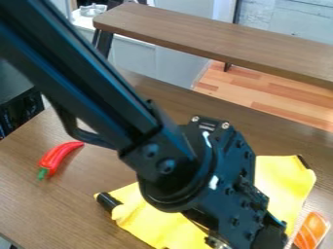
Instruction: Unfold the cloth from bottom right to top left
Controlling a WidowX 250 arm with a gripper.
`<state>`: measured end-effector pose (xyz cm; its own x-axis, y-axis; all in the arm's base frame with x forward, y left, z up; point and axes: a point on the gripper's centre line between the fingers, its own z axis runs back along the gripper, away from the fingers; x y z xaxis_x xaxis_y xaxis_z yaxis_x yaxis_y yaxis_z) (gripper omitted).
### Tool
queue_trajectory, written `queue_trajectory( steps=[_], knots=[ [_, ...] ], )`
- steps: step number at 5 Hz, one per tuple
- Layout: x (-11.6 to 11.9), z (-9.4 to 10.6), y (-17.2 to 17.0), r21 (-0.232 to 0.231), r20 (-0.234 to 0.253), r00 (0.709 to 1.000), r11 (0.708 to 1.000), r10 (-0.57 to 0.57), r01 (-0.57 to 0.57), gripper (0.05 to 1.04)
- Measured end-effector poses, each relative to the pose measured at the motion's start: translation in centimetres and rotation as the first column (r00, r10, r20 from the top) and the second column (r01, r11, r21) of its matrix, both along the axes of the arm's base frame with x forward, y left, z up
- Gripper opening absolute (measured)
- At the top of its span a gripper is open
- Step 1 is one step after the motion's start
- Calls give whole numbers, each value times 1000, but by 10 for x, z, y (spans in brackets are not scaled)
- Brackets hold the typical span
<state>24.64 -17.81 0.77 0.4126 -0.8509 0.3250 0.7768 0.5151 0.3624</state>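
We locate the yellow cloth (pixel 281 182) on the tabletop (pixel 40 209), partly obstructed by the tool (pixel 242 221) — its opening we cannot tell. Red pepper (pixel 60 155): view left — orange striped piece (pixel 312 230): just beside the cloth.

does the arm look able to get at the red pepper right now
Probably yes: the red pepper lies uncovered on the table, with nothing seen on it or fencing it in. The arm hangs over the yellow cloth, though, so it would likely have to swing across first.
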Motion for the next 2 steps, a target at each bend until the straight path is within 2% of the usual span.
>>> queue_trajectory(
  steps=[2],
  knots=[
    [5, -13, -3, 22, -18, 1000, 1000, 13, -12, 999]
  ],
)
